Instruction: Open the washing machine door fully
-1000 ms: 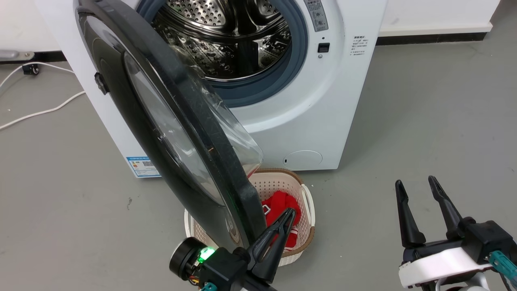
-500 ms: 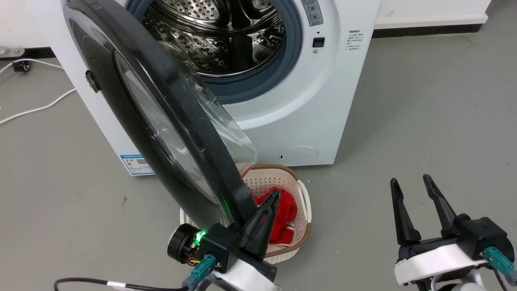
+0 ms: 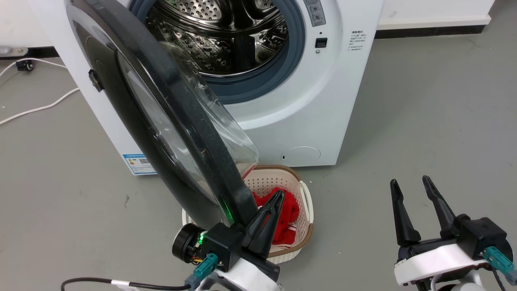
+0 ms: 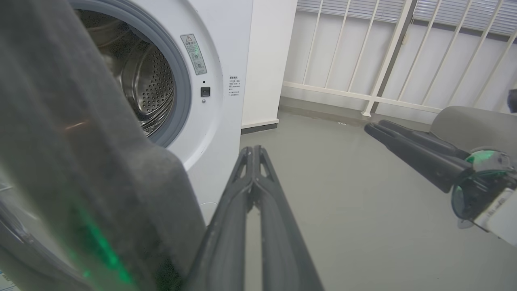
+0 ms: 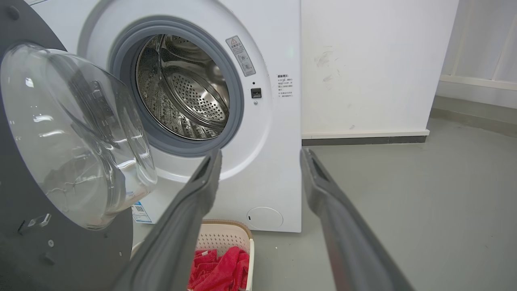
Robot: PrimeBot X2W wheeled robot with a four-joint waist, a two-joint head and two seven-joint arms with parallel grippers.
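The white washing machine (image 3: 323,101) stands at the top with its steel drum exposed. The washing machine door (image 3: 133,121), a glossy black disc with a clear glass bowl (image 3: 230,133), is swung out toward me, roughly edge-on. My left gripper (image 3: 278,196) is shut with nothing in it, just right of the door's free lower edge, on the inner side. In the left wrist view the door's rim (image 4: 72,153) sits close against the left gripper (image 4: 253,150); I cannot tell whether they touch. My right gripper (image 3: 410,182) stands open at the lower right, apart from the door (image 5: 24,242).
A cream basket (image 3: 309,202) with a red cloth (image 3: 286,218) sits on the grey floor under the door's free edge. A white cable (image 3: 36,107) lies left of the machine. A white wall (image 5: 363,60) stands right of it, and open floor spreads to the right.
The camera has shifted slightly. My left gripper has moved forward along the door's lower edge, with more of its arm in view. The right gripper stays open in place.
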